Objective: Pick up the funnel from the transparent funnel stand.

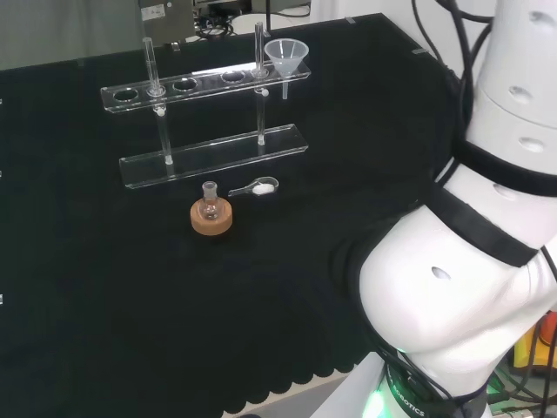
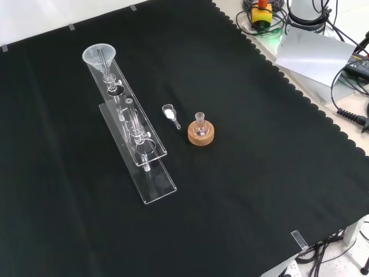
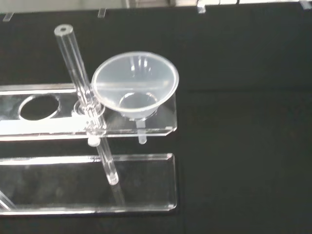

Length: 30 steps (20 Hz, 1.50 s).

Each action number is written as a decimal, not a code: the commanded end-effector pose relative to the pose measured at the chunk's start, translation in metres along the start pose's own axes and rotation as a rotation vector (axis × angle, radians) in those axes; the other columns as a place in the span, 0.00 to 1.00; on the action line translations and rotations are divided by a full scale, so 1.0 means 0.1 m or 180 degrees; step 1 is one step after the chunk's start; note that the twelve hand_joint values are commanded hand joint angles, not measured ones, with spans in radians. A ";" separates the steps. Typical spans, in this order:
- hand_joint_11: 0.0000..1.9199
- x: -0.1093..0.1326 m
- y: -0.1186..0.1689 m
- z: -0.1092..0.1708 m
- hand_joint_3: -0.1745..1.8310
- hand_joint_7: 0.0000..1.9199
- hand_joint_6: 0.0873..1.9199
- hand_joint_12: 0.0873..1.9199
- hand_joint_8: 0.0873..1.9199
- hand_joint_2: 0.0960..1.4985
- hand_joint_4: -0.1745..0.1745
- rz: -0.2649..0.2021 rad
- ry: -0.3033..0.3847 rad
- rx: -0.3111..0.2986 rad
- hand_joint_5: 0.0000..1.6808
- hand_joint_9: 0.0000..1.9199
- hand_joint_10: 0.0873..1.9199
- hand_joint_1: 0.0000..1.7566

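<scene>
The funnel [image 1: 286, 55] sits in the end hole of the transparent funnel stand [image 1: 209, 117], cone up, stem poking down through the upper shelf — that is the right-hand end in the head view, the far end in the front view [image 2: 100, 56]. Close up in the wrist view, the funnel [image 3: 135, 84] rests upright in its hole, right beside one of the stand's clear upright rods [image 3: 84, 97], and the next hole along the shelf stands open. The stand [image 3: 87, 185] is a two-level affair: a holed shelf above, a flat base plate below, on the black cloth [image 1: 104, 296].

Just in front of the stand in the head view lies a small clear scoop [image 1: 258, 186] with something white in its bowl, and near it a little glass flask [image 1: 210, 202] stands upright on a cork ring [image 1: 212, 219] — apart from the stand, not touching it. In the front view the scoop [image 2: 170, 114] lies between stand and flask [image 2: 200, 124].

The arm's white links [image 1: 470, 261] loom at the head view's right. As for the hand, I cannot tell how its fingers stand.
</scene>
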State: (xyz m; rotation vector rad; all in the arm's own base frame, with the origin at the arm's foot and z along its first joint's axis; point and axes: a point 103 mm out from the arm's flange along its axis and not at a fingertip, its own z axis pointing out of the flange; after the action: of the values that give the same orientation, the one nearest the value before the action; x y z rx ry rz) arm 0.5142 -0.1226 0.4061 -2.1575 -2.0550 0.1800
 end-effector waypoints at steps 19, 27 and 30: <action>0.06 0.13 0.67 0.84 0.16 0.00 0.00 0.74 0.17 0.53 0.40 -0.0377 -0.0028 0.0953 0.04 0.10 0.37 0.30; 0.07 0.24 0.75 0.89 0.16 0.00 0.00 0.75 0.17 0.52 0.37 -0.0415 -0.0149 0.0973 0.04 0.09 0.38 0.34; 0.07 0.23 0.81 0.89 0.16 0.00 0.00 0.74 0.16 0.52 0.37 -0.0407 -0.0206 0.0986 0.04 0.09 0.38 0.35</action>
State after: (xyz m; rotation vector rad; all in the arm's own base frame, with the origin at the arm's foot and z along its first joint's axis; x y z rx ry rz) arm 0.5719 -0.0998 0.3051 -1.8546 -2.0245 0.5020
